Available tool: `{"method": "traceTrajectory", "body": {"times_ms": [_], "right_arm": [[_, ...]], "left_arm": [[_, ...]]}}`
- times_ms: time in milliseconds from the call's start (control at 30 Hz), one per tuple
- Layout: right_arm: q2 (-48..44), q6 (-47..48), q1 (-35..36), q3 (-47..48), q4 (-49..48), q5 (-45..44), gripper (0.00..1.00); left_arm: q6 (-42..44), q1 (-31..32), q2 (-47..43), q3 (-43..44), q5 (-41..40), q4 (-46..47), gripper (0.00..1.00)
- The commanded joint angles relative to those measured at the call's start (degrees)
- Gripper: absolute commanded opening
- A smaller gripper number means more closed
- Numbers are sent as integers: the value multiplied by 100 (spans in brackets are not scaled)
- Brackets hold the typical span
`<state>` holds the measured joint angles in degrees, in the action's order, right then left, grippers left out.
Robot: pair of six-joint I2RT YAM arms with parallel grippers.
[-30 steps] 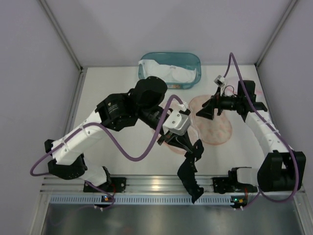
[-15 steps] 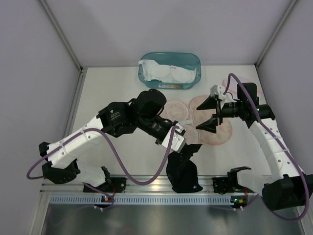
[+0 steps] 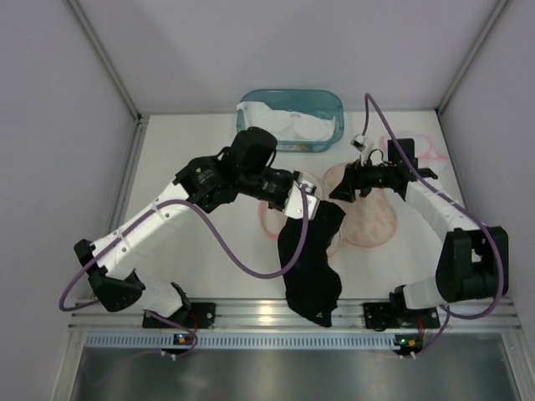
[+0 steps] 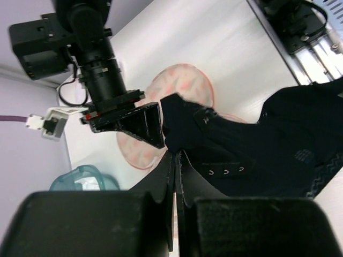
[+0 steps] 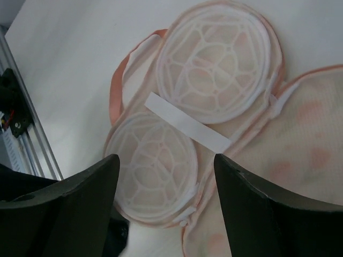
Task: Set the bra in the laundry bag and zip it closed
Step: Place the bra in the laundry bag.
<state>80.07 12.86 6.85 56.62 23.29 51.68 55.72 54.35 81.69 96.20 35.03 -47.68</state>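
Observation:
The black bra (image 3: 311,271) hangs from my left gripper (image 3: 306,199), which is shut on its upper edge; its lower end drapes down to the table's near edge. The left wrist view shows the fingers (image 4: 176,155) pinched on the bra's (image 4: 257,144) band. The pink mesh laundry bag (image 3: 372,221) lies open and flat at centre right, with two white lattice domes (image 5: 214,69) showing in the right wrist view. My right gripper (image 3: 346,185) is open and empty, hovering over the bag (image 5: 300,144), its jaws (image 5: 166,155) spread wide above the nearer dome.
A teal basket (image 3: 330,104) with white garments stands at the back centre; it also shows in the left wrist view (image 4: 80,179). The two grippers are close together over the bag. Rails run along the near edge (image 3: 267,313).
My left gripper has lowered the bra and carried it back from the near edge toward the bag. My right gripper has swung slightly left and back over the bag, still open.

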Motion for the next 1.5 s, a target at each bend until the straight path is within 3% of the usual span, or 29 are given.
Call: {"method": "traceTrajectory", "body": {"times_ms": [0, 200, 433, 700, 1233, 1467], "right_arm": [[235, -1179, -61, -46, -1254, -325, 71], [1097, -1348, 123, -10, -1265, -957, 54], [1792, -1084, 246, 86, -1081, -1590, 42], [2073, -883, 440, -19, -1028, -1617, 32], [2372, -741, 528, 139, -773, -1652, 28], [2329, -803, 528, 200, -668, -1714, 32]], "left_arm": [[439, -318, 5, 4, 426, 382, 0], [536, -372, 154, -128, 285, 558, 0], [89, -732, 514, -6, -56, 1243, 0], [-352, -1233, 1331, 566, -285, 1532, 0], [-607, -1963, 2720, 724, -778, 2588, 0], [-607, -2033, 3046, 760, -1024, 2878, 0]]}}
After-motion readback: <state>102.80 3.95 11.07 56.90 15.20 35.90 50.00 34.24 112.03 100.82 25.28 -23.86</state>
